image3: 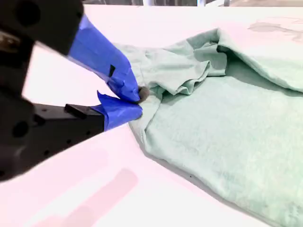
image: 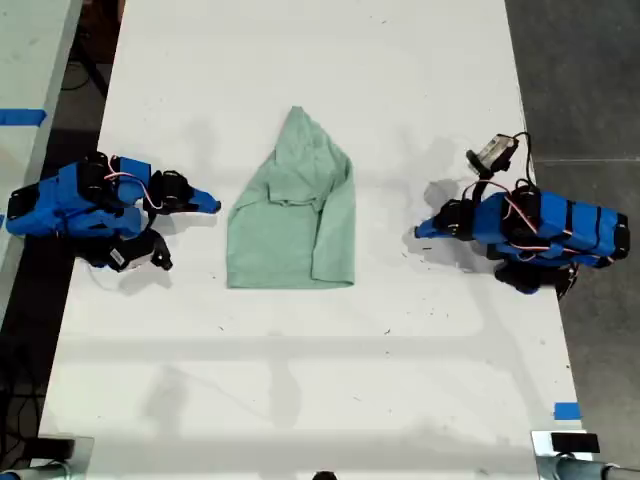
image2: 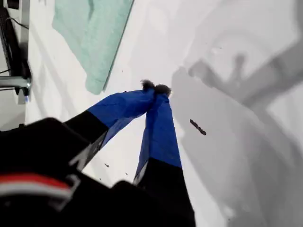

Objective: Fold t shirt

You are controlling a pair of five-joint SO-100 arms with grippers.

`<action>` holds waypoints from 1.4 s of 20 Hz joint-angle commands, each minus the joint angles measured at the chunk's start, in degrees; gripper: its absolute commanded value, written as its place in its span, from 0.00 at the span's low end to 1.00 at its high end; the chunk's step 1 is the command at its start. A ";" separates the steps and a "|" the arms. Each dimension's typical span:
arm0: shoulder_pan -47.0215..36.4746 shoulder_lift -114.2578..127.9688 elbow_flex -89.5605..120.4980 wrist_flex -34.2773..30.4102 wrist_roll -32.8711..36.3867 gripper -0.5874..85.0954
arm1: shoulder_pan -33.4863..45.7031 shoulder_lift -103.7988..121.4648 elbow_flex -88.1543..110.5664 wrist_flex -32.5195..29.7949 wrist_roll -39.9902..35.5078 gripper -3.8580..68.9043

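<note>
Table (image: pixel 300 380): white and long, and it fills most of the exterior view.
Blue tape (image: pixel 22 117): a short strip on another pale top, at the exterior view's far left.
Second arm: blue and black, lying low on the table at the exterior view's left, pointing toward the middle.
My second gripper (image: pixel 214 207) (image3: pixel 139 103): its blue tip is just beside the cloth's edge. The jaws are close together, with only a thin gap. I cannot tell if they pinch the cloth or just sit next to it.
T shirt (image: pixel 295 215) (image2: pixel 90 33) (image3: pixel 227 123): pale mint green, plain and wrinkled. It lies flat on the table, in the middle between the two arms. Its sides are folded in, so it looks like a tall shape with a point at the far end and a straight edge at the near end in the exterior view. One long folded strip runs down its side toward the exterior view's right.
Folded bunch (image3: pixel 189 78): a wrinkly lump of cloth on top of the shirt, near my second gripper.
First arm: blue and black, on the table at the exterior view's right, pointing toward the middle.
My first gripper (image: pixel 419 232) (image2: pixel 155 87): the two blue jaws meet at their dark tips. It is closed and holds nothing. It sits over bare table, apart from the shirt.
Floor (image: pixel 580 80): dark grey, past the table at the exterior view's right.
</note>
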 commanded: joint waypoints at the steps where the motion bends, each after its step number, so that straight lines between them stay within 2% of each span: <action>1: -0.53 0.35 -0.70 -0.35 -1.05 0.01 | 0.53 0.97 3.25 0.09 0.62 0.05; 28: 0.35 0.35 -0.53 -0.35 -1.32 0.00 | 0.44 0.97 3.25 0.09 0.79 0.05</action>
